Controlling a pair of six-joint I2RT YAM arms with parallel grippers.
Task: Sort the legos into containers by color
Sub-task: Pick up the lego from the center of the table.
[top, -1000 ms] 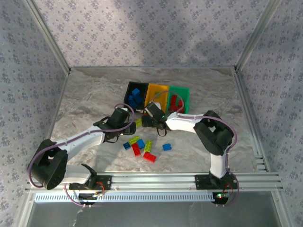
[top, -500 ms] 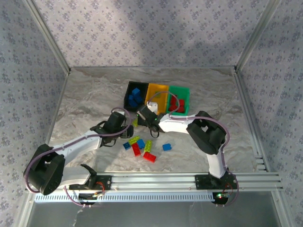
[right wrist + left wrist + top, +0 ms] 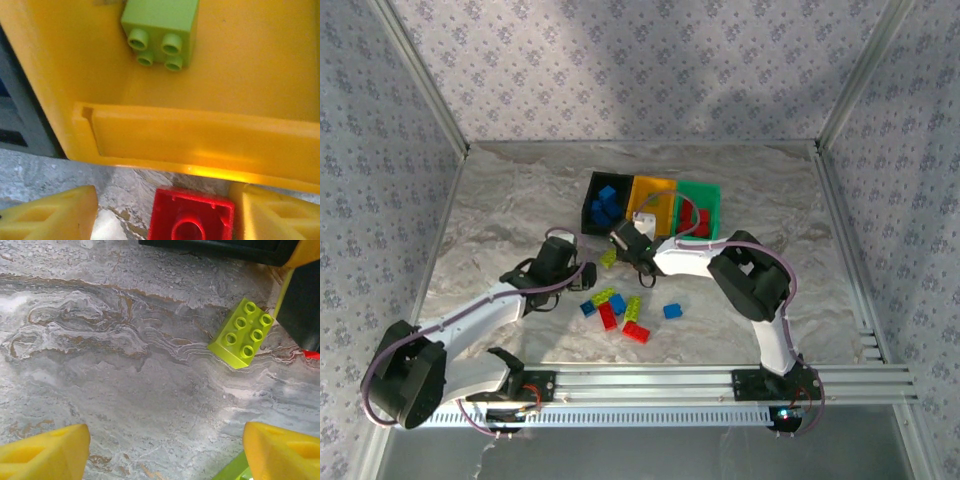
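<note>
Left gripper: yellow fingers spread wide, nothing between them, over bare marble table. Lime 2x3 brick flat on table at its 1 o'clock, just short of black bin.

Right gripper: jaws apart. Red brick sits between them, hollow side to camera, table visible in gap beside one finger. Orange-yellow bin at 12 o'clock, lime 2x2 brick inside.

Top view: blue bricks in black bin, red bricks in green bin. Loose mixed pile at 6 o'clock of bins.

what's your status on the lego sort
Left gripper open, lime brick ahead on table. Right gripper open, jaws straddling red brick before orange-yellow bin. Its wall close ahead.
</note>
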